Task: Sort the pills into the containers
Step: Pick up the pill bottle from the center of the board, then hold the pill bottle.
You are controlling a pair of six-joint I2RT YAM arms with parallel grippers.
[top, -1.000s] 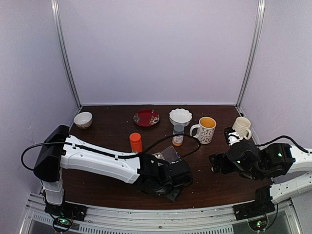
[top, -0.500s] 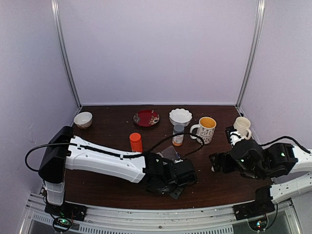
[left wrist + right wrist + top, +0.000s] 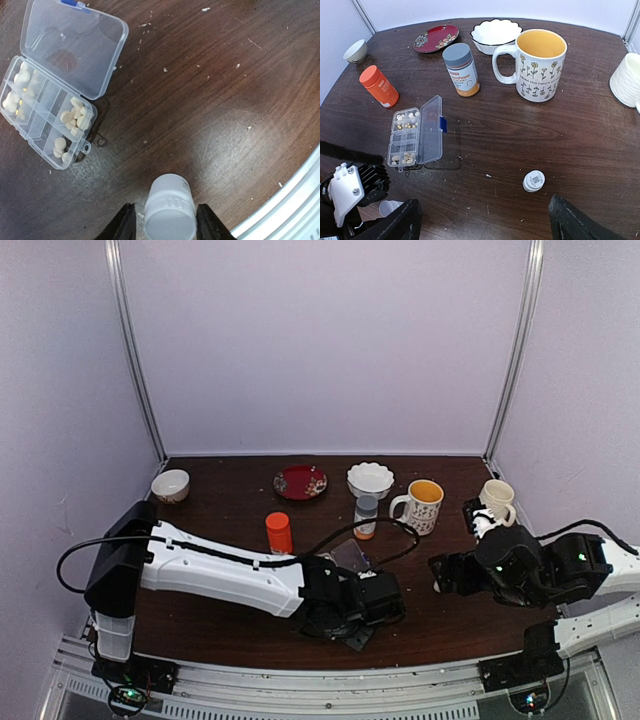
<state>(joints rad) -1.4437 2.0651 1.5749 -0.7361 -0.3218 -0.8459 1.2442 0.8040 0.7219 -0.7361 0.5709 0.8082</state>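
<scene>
Although several of its cells already hold pale pills [image 3: 75,116], the clear pill box [image 3: 75,47] lies open with its lid folded flat, near the front edge of the dark wooden worktop [image 3: 215,100], roughly midway along.

Nearer that front edge, the left gripper [image 3: 167,223] is closing both dark fingers around a small white bottle [image 3: 169,200]. The bottle is uncapped, and I cannot see what is inside. The right gripper [image 3: 485,216] hangs over the right side, fingers spread wide and holding nothing. A loose white cap [image 3: 534,180] lies below it.

To my eye, the bottle should stay level until its mouth is right above an unfilled cell, then tip slowly so pills do not scatter.

A grey-capped bottle [image 3: 461,70] has a white label with a word ending "Power". The writing on the flowered mug [image 3: 535,65] is small but partly readable.
</scene>
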